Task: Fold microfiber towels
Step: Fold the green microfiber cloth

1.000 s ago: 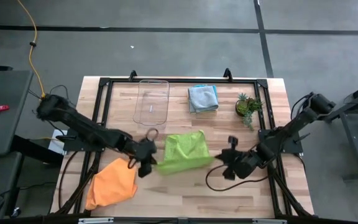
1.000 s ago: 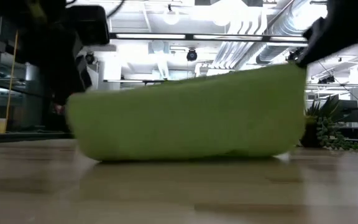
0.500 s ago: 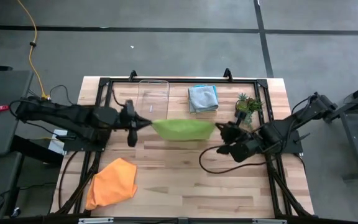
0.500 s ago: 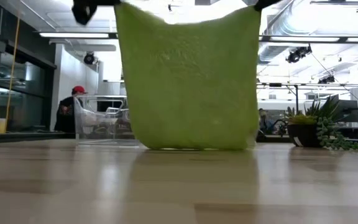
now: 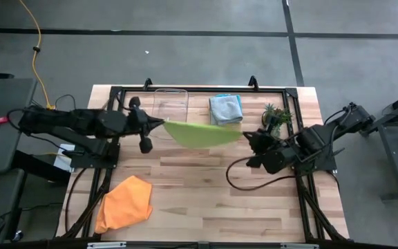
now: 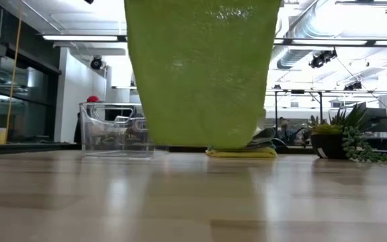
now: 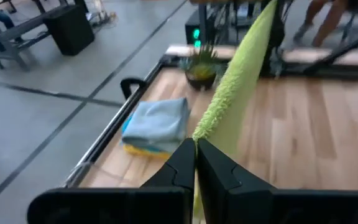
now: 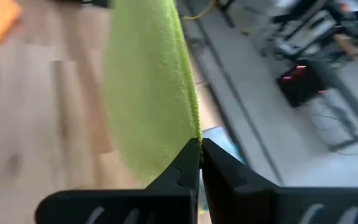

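The lime green towel (image 5: pixel 197 133) is hanging stretched above the wooden surface (image 5: pixel 206 200), clear of it, near the clear tray (image 5: pixel 169 111). The left claw (image 5: pixel 159 123) and right claw (image 5: pixel 249 139) are each clamping one upper corner fully closed. If either thin pinch slips, that corner is likely dropping and the fold is skewing.

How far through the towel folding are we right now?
Done: a folded teal-blue microfiber towel sits on a yellow one at the wooden table's far edge. In hand: the lime green microfiber towel hangs stretched between the left gripper and right gripper, both shut on its corners. Left: this fold, plus the crumpled orange towel.
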`<state>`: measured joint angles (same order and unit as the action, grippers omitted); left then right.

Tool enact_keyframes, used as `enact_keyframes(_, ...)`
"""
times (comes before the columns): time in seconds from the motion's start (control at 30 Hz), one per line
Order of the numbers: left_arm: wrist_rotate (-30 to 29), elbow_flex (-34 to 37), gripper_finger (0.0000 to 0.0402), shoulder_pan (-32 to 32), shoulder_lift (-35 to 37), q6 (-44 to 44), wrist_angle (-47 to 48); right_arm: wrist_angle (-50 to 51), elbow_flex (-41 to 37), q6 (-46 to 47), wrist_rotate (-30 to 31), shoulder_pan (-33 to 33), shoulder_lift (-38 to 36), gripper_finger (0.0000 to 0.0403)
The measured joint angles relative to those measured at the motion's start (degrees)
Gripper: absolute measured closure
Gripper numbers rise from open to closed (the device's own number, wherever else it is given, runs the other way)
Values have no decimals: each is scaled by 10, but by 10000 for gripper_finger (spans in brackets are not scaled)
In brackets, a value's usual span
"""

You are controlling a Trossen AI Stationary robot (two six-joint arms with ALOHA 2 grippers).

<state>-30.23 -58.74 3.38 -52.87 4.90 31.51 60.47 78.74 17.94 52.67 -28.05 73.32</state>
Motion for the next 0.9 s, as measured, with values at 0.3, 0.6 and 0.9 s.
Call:
enact_keyframes(0.3,-59,18,401,110,-80,47,57,82,-9,113,-22,-61,0,403)
enact_keyframes(0.6,-106,18,401,228,-196,162,59,36,-93,231,-51,-127,17,403)
enact_keyframes(0.9,-42,19,401,308,-371,364,10,-269,-245,271,-129,-198,72,403)
